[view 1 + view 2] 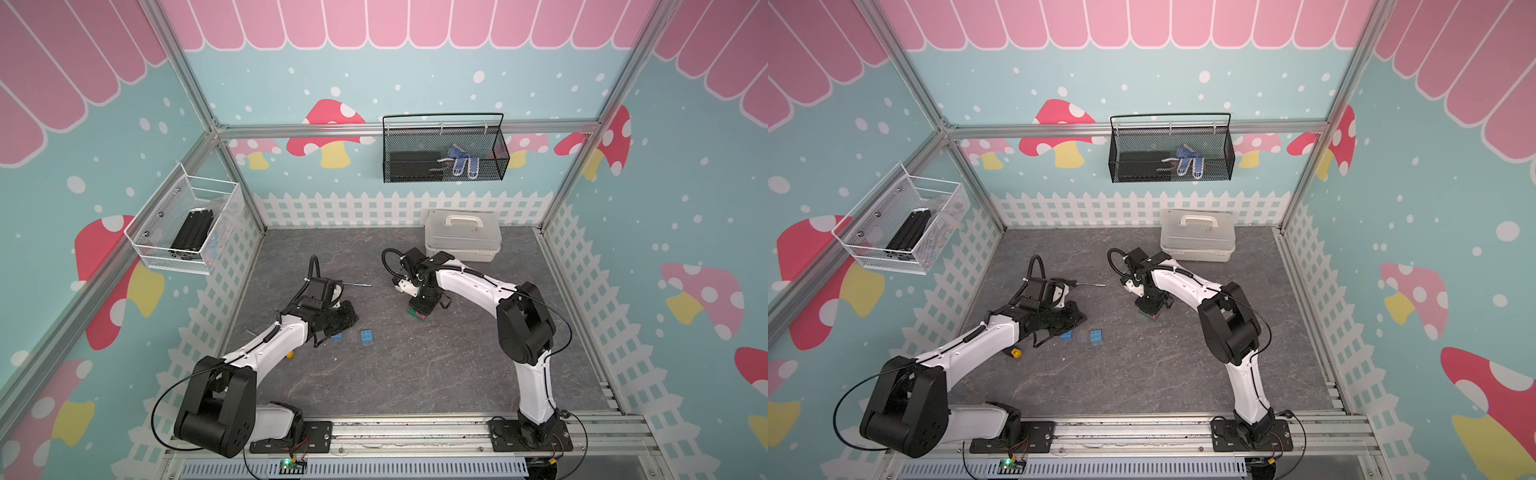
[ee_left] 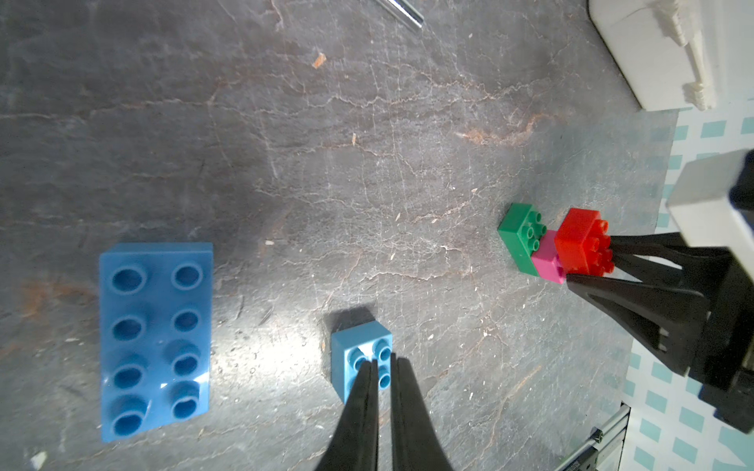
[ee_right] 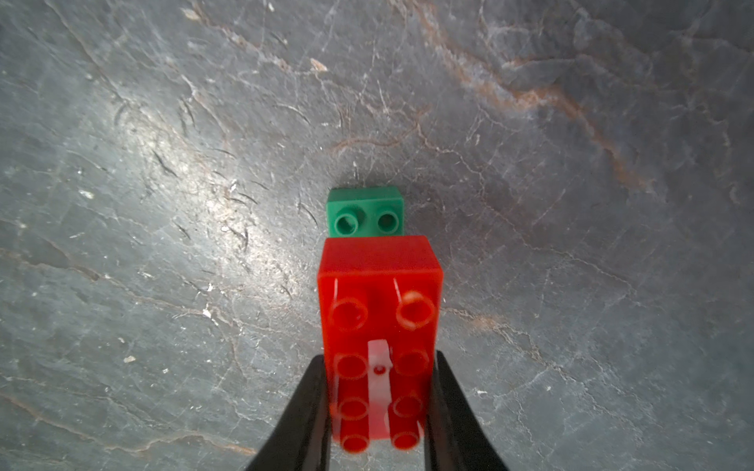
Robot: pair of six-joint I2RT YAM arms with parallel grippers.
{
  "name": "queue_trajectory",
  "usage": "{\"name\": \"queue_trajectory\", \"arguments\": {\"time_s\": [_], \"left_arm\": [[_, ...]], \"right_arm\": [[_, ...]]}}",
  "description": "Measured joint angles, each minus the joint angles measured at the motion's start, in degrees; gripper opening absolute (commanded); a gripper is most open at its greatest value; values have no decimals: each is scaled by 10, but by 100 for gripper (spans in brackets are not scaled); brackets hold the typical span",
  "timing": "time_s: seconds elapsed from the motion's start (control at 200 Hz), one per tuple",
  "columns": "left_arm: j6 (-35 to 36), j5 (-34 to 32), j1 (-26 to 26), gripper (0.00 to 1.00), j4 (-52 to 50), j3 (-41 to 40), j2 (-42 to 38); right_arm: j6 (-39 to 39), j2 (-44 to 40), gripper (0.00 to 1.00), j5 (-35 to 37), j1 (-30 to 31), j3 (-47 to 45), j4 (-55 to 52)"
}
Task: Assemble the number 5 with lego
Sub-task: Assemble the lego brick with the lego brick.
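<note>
So, I'm watching the feed and we're sitting mid-build. The right gripper (image 3: pixel 380 361) is clamping the long sides of the red brick (image 3: pixel 379 285), which is resting on the pink brick (image 2: pixel 548 265), and that's sitting on one end of the green brick (image 3: pixel 365 212). In a top view that stack (image 1: pixel 417 313) is showing just right of and below frame centre. To me it looks like the red layer is getting pressed home.

The left gripper (image 2: pixel 383 361) is sitting pinched shut with its tips a little above the studs of the small blue brick (image 2: pixel 347 350). It's not actually nipping a stud. The long blue brick (image 1: pixel 366 336) is lying flat just beside it, not touching, left of and below centre in the same top view.

I'm guessing the small blue is going on next, at the end of the red away from the pink, or the 5 is coming out wrong. The right should be steadying the stack meanwhile.
</note>
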Motion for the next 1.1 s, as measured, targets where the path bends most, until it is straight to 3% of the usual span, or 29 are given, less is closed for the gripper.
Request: {"name": "queue_trajectory", "arguments": {"time_s": [1.101], "left_arm": [[-2,2,0,10,2,-3,3]], "right_arm": [[-8,-4,0,-4,0,-10,17]]}}
